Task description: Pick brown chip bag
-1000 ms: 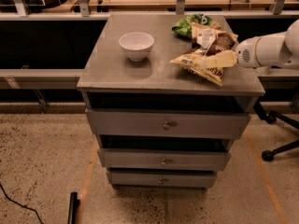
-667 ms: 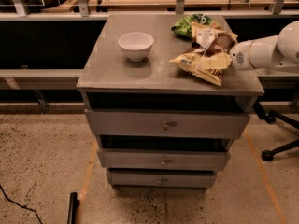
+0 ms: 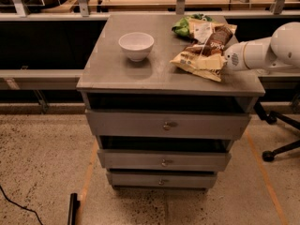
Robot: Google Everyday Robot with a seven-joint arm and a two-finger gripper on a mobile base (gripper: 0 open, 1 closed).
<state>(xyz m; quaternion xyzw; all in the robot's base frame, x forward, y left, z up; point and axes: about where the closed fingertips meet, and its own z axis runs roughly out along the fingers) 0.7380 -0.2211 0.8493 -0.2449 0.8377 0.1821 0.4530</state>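
Grey three-drawer cabinet whose top forms the counter (image 3: 117,71). At rear right, the large brown-and-yellow chip bag (image 3: 219,35) lies in front of a green bag (image 3: 182,27). The white arm's gripper (image 3: 204,48) reaches in from the right over the brown-and-yellow bag; whether it is spread or closed cannot be told. The round white bowl (image 3: 136,45) stands apart at left, interior bare.

1 cam; high, fronting cabinet (image 3: 117,74), tilted down; gripper (image 3: 216,55) right
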